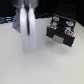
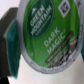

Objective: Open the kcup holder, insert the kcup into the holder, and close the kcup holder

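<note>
The kcup (image 2: 46,34) fills the wrist view: a green round lid printed "Green Mountain, Dark Magic" with a white rim. It sits tight against a teal finger pad (image 2: 10,39), so my gripper is shut on it. In the exterior view my arm (image 1: 28,46) is a blurred white shape hanging over the table at the exterior view's left, and the pod in my gripper cannot be made out. The kcup holder (image 1: 61,31), a black box, stands at the exterior view's right, apart from my arm. Round red and white pod tops show in it.
A pale tabletop (image 1: 45,67) spreads under the arm and the holder. A dark background runs along the far edge. Both views are blurred.
</note>
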